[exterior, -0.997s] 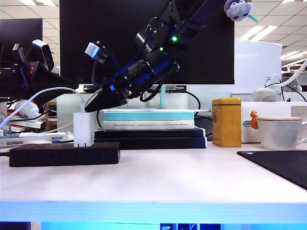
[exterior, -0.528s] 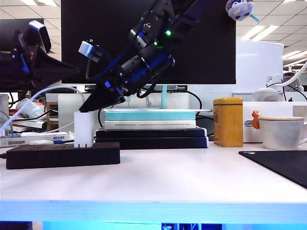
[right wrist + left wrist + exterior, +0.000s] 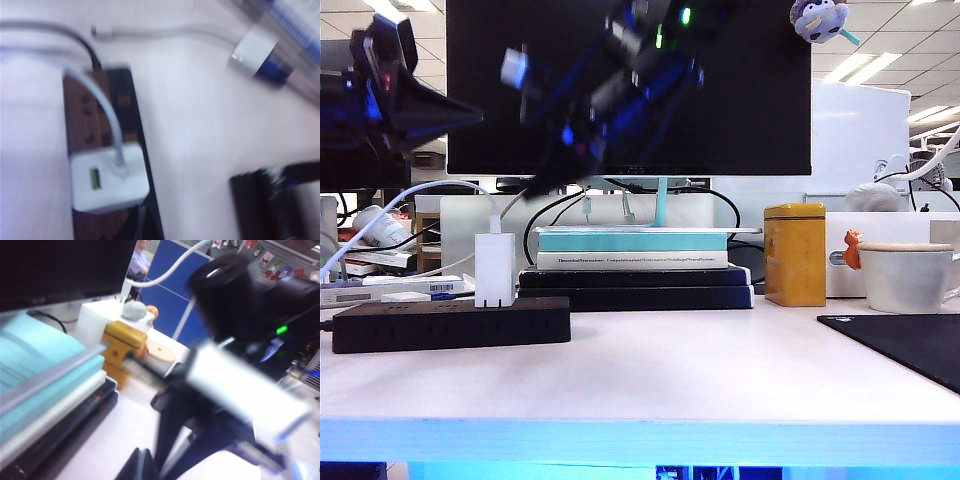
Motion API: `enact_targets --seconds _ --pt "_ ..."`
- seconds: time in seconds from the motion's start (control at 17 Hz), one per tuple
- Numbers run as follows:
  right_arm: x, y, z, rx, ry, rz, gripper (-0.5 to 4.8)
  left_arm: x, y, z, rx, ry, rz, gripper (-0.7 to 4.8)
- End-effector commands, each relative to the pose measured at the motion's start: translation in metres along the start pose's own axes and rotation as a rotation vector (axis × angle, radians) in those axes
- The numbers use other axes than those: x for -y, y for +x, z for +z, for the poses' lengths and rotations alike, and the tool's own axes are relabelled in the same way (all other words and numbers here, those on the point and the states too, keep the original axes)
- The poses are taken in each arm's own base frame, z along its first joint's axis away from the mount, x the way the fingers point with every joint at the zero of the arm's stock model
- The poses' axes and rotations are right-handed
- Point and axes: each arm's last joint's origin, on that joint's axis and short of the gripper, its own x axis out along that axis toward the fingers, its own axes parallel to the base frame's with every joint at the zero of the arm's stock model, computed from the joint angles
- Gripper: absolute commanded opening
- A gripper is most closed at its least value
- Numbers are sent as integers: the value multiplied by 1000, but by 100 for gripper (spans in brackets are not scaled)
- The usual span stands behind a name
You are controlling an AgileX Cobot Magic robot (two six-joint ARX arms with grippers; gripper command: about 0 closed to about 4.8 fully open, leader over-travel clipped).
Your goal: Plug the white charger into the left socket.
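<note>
Glossy white plastic charger (image 3: 494,268); matt black strip (image 3: 450,324); metal tin (image 3: 793,254).

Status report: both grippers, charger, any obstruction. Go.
Left gripper shut, empty, up at left. Right gripper shut, empty, above charger. Charger upright on strip, seemingly plugged in, cable attached. Nothing blocking.

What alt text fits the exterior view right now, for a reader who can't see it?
The white charger stands upright, plugged into the black power strip at the left of a white desk. The right gripper is blurred above it, holding nothing; the left gripper hangs at upper left. Stacked books, a yellow tin and a cup sit behind.
</note>
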Motion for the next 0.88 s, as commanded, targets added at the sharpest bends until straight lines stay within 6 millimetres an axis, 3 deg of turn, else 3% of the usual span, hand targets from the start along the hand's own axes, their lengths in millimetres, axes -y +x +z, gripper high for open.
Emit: enact_targets --seconds 0.06,0.29,0.41,0.59,0.7,0.82,0.88 --pt "-4 -29 23 46 -33 -46 2 18 -2 23 33 74 30 -5" --pt "-11 -76 52 122 -51 -130 1 54 -10 60 117 182 129 -5" --pt "-23 -118 76 179 11 -222 1 90 -17 87 168 274 150 -5" --pt "-45 -172 101 222 33 -373 0 135 -25 109 198 315 156 -5" --pt "-85 -239 125 299 15 -493 0 207 -39 126 264 339 274 -5" --pt "-118 -284 135 369 -11 -565 0 256 -51 120 267 372 446 -5" --pt "-137 -309 139 399 -15 -626 0 291 -62 107 254 414 630 -5"
